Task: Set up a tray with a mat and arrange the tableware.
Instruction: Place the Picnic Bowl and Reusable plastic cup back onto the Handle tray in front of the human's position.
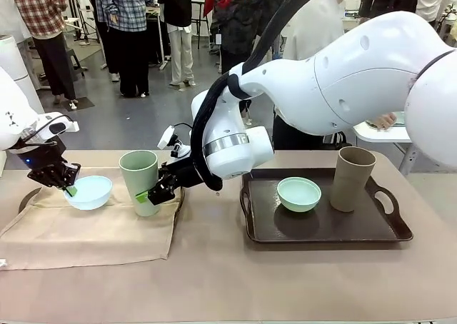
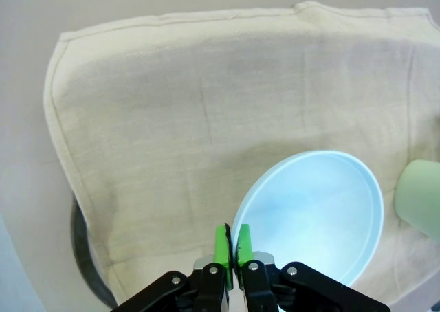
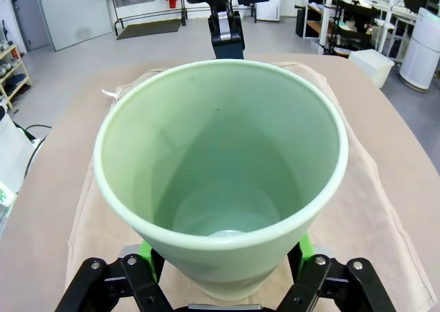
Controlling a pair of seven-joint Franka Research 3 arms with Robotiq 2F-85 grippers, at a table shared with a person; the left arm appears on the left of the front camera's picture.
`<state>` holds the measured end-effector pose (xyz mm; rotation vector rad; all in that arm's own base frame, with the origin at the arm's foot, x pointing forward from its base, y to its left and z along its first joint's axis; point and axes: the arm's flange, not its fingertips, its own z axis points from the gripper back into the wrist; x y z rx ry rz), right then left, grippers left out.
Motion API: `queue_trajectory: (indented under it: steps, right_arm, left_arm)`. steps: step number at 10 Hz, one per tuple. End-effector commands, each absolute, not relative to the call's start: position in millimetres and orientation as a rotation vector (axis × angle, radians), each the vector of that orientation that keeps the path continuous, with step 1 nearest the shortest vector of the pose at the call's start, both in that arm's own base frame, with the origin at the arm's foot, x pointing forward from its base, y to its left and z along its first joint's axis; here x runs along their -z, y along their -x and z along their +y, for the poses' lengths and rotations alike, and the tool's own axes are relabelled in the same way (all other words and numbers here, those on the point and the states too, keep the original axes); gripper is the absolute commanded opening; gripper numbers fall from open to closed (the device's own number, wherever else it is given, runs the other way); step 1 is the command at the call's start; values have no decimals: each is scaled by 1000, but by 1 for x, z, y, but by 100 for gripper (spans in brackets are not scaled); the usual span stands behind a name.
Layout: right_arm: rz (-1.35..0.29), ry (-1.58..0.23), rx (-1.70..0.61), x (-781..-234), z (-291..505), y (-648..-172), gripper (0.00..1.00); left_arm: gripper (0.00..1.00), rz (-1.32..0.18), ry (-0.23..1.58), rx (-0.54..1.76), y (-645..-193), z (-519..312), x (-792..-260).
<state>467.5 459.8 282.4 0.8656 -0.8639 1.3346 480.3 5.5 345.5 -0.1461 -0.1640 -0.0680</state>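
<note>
1. Your left gripper [image 2: 232, 242] is pinched shut on the rim of the pale blue bowl [image 2: 316, 216]. The bowl sits on the mat [image 2: 179, 106], toward its left part.
2. The bowl looks stiff, light and matte. A pinch on one edge carries it off-centre, so expect it to tip as it leaves the cloth. Lift it slowly and keep it low.
3. Your right gripper [image 1: 158, 193] is closed around the light green cup [image 1: 139, 173], with a pad against the wall on each side, low down. The cup stands upright on the mat, just right of the bowl.
4. The cup is tall and widens toward its mouth. A low hold probably leaves it top-heavy, though the taper should stop it dropping through the pads.
5. You cannot tell the material, so treat both pieces as breakable. They stand near each other; don't let them knock.
6. The mint green bowl [image 1: 298, 193] and the tan-brown cup [image 1: 351, 179] sit side by side in the dark tray [image 1: 400, 233] on the right, well apart from both grippers.
</note>
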Motion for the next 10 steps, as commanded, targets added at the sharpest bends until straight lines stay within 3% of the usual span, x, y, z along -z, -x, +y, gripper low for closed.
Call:
queue_trajectory:
  steps: [1,2,3,4,5,6,10]
  right_arm:
    - [-880,-855,-1335,-282,460,-465,100]
    - [-796,-806,-1306,-291,458,-464,100]
    - [-725,-715,-1311,-305,453,-461,100]
    - [-664,-665,-1326,-318,448,-458,100]
    - [-570,-666,-1309,-330,441,-455,100]
    - [-502,-620,-1282,-341,428,-450,100]
    - [-387,-425,-996,-421,386,-438,100]
  left_arm:
    - [64,-168,150,47,-480,5,-350]
    - [100,-176,157,57,-480,5,-357]
    - [67,-186,162,66,-475,9,-363]
    - [100,-200,176,82,-472,10,-372]
    - [87,-181,253,114,-468,11,-382]
    - [100,-194,284,125,-462,11,-390]
    - [100,-260,295,237,-439,11,-464]
